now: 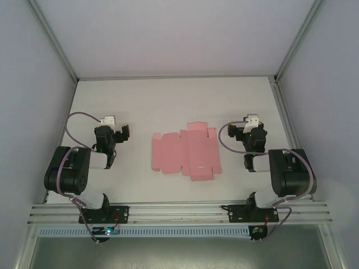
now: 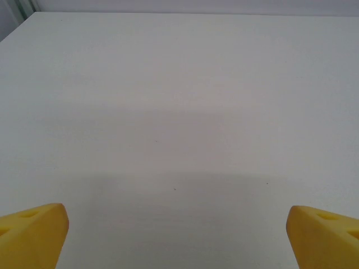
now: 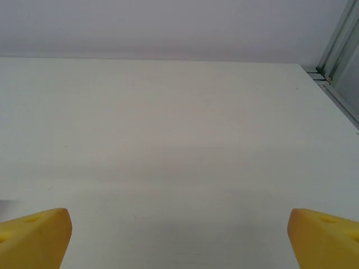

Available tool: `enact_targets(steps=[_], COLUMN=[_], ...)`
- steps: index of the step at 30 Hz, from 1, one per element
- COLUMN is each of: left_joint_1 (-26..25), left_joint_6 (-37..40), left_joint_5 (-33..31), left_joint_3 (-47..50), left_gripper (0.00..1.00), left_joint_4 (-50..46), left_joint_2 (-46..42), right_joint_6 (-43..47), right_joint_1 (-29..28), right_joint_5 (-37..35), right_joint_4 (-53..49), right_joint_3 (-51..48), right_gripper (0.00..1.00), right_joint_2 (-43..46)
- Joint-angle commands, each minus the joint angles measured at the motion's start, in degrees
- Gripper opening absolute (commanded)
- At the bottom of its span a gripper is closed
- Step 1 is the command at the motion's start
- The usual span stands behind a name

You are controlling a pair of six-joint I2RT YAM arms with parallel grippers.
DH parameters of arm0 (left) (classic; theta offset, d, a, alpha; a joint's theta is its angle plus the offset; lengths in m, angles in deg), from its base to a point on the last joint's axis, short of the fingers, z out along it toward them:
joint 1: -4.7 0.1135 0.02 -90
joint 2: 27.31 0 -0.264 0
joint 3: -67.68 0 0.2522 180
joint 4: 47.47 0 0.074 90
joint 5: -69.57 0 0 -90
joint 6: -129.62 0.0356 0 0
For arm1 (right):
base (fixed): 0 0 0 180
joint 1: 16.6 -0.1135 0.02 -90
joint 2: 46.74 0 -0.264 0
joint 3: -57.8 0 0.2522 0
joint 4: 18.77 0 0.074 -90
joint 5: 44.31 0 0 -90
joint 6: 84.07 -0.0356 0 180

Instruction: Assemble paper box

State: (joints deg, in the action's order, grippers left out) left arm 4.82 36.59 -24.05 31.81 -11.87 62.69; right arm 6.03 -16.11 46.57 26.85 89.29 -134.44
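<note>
While the smooth, matte white tabletop (image 1: 168,101) carries it, the paper box (image 1: 185,152), a flat pink die-cut card sheet with tabs and slots, lies to the right of the left end effector (image 2: 177,224) and to the left of the right end effector (image 3: 179,224), apart from both. Each stands wide, its yellow wedge-shaped fingertips (image 2: 33,232) holding nothing.
</note>
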Motion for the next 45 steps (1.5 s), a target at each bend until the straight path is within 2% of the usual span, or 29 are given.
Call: enact_targets(steps=[1, 16, 22, 24, 26, 29, 31, 33, 35, 38, 42, 45], left_joint_1=[0.1, 0.1, 0.1, 0.1, 0.0, -0.1, -0.5, -1.9, -4.1, -7.1, -9.4, -10.6], left_joint_6=[-0.1, -0.1, -0.1, -2.8, -6.3, -12.7, -17.0, -20.0, -21.5, -20.8, -18.9, -18.3], left_joint_5=[-1.0, -0.6, 0.2, -2.0, -2.4, 1.9, 8.5, 15.6, 19.3, 23.4, 32.6, 36.8], left_joint_3=[-0.4, -0.6, -4.9, -6.3, -9.2, -17.6, -22.4, -25.3, -27.4, -30.1, -31.9, -32.5], left_gripper=[1.00, 1.00, 1.00, 1.00, 1.00, 1.00, 1.00, 1.00, 1.00, 1.00, 1.00, 1.00], left_joint_4=[0.8, 0.7, -15.7, -21.1, -28.5, -44.9, -52.1, -55.3, -58.1, -62.0, -65.0, -67.3], left_joint_2=[-0.9, -1.2, -11.2, -15.1, -18.4, -20.0, -18.6, -16.0, -12.9, -7.5, -0.3, 3.2], right_joint_6=[-0.7, -1.1, -1.6, -1.5, -1.7, -4.9, -10.0, -14.9, -18.1, -20.5, -20.6, -20.7], right_joint_1=[-0.5, -0.2, -0.2, -0.4, -1.4, -4.3, -6.2, -7.7, -9.2, -11.1, -15.6, -18.6], right_joint_5=[-0.7, -0.3, -1.6, -2.2, -5.2, -8.4, -9.3, -4.9, 0.8, 8.6, 12.4, 12.7], right_joint_4=[0.7, 0.8, -2.7, -8.4, -19.7, -40.3, -53.6, -64.0, -70.2, -77.1, -79.6, -80.6], right_joint_3=[0.8, 0.7, 1.9, 3.9, 8.1, 17.8, 24.6, 29.6, 32.2, 34.9, 35.7, 36.0], right_gripper=[0.98, 0.98, 0.98, 0.98, 0.98, 0.98, 0.98, 0.97, 0.95, 0.86, 0.78, 0.64], right_joint_2=[0.6, 0.7, 3.3, 6.4, 10.2, 14.1, 14.5, 13.3, 11.1, 6.8, 1.4, -2.8])
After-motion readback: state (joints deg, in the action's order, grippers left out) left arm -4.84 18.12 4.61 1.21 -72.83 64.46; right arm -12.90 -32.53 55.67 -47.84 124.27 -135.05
